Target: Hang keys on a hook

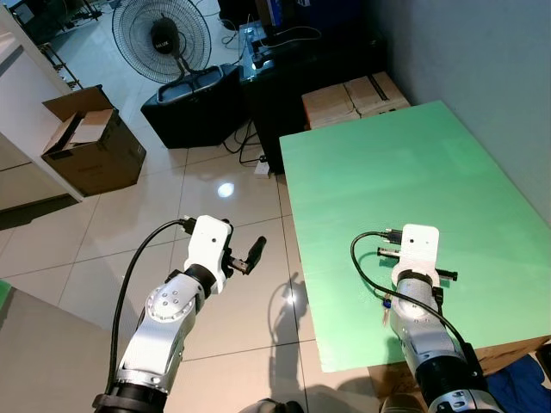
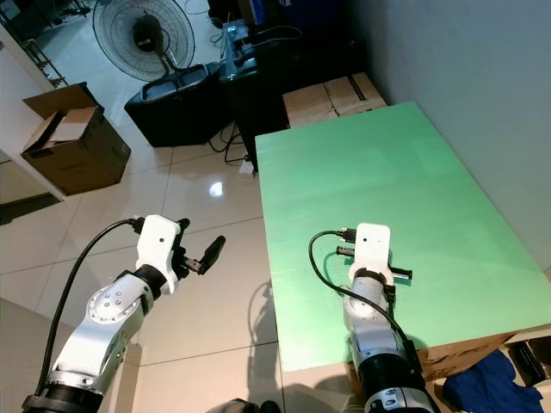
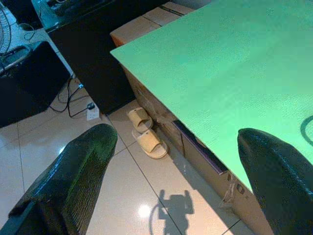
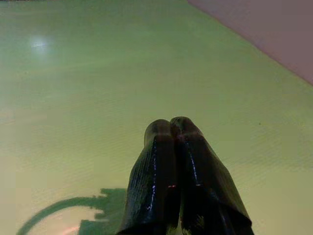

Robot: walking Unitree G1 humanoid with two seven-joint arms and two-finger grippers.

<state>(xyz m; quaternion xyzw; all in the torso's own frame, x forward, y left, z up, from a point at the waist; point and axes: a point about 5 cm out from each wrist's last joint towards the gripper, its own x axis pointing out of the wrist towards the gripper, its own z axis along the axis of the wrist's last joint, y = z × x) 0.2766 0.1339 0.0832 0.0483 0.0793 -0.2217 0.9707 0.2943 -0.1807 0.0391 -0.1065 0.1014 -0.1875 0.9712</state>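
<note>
My right gripper (image 4: 170,122) hovers over the green table (image 1: 413,163) near its middle. Its two black fingers (image 4: 156,161) are pressed shut, and nothing shows between them. The white camera mount on that wrist (image 1: 420,243) covers the fingers in the eye views. A small thin thing with a blue bit (image 1: 383,308) shows beside the right forearm, too small to tell what it is. My left gripper (image 1: 255,250) is held over the tiled floor left of the table. It is open, its fingers (image 3: 73,176) spread wide with nothing between them.
A grey wall runs along the table's right side. Cardboard boxes (image 1: 355,99) and dark furniture (image 1: 284,77) stand at the table's far end. A fan (image 1: 164,39), a black case (image 1: 191,107) and an open carton (image 1: 90,142) are on the floor to the left. Slippers (image 3: 146,132) lie under the table edge.
</note>
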